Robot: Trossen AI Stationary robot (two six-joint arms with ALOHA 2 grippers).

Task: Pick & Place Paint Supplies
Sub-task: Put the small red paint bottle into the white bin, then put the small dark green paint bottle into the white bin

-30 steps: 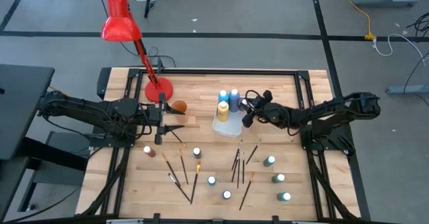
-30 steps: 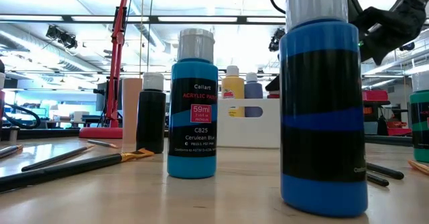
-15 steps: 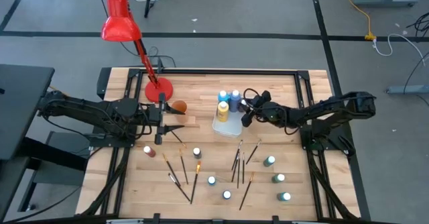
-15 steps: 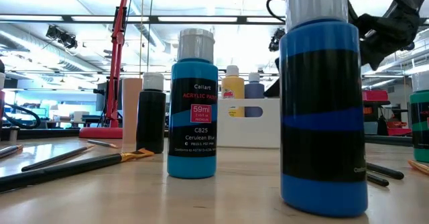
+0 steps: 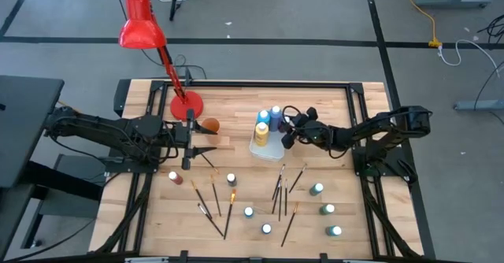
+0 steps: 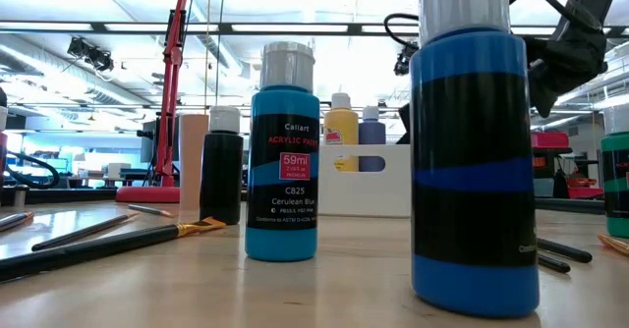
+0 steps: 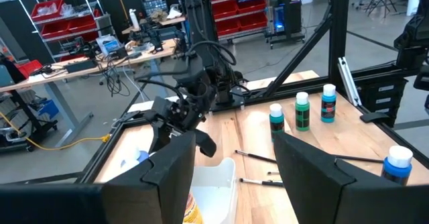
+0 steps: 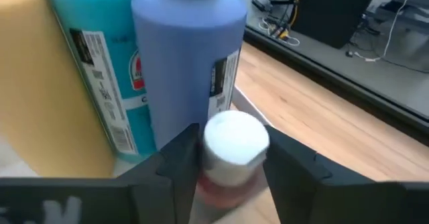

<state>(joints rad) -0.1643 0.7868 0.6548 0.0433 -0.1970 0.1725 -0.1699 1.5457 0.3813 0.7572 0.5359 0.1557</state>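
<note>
Bottle with a white cap [image 8: 234,143] and reddish body sat between the right gripper [image 5: 287,133]'s fingers [image 8: 175,167], cap toward the wrist camera, right at the white bin [image 5: 266,146]; fingers were close on both sides, but I couldn't tell if they were clamped or just letting go. Bin already held a yellow bottle [image 5: 261,130], a cerulean bottle [image 8: 110,83] and a periwinkle-blue bottle [image 8: 191,56], all upright and packed together. Versus a second ago, the right gripper had moved in closer to the bin and its fingers had spread a bit. Left gripper [image 5: 189,145] was parked with fingers apart near the red lamp base [image 5: 187,105], unchanged. Brushes [image 5: 214,208] and loose bottles [image 5: 316,189] lay on the near half of the table [image 5: 331,105].
</note>
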